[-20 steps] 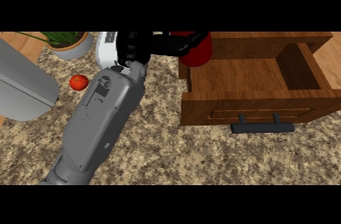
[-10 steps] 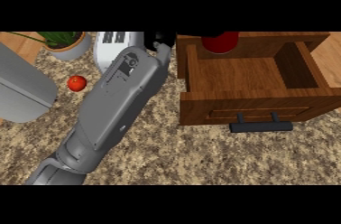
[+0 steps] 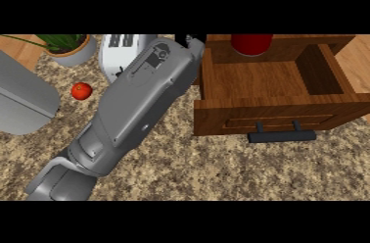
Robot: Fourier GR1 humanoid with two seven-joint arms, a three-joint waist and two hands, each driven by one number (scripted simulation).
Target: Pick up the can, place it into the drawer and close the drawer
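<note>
The red can is held upright above the back of the open wooden drawer, partly cut off by the view's top edge. My left forearm crosses the counter from the lower left up to the drawer's left back corner. Only a small black part of my left hand shows past the wrist, just left of the drawer's side wall, with that wall showing between it and the can. The drawer is pulled out, its dark handle facing me. My right hand is not visible.
A white toaster and a potted plant stand at the back left. A small red fruit lies on the speckled counter. A large grey rounded shape fills the left edge.
The can has moved right, from beside the drawer's left wall to above the drawer at its back. My left arm moved right with it, carrying it.
</note>
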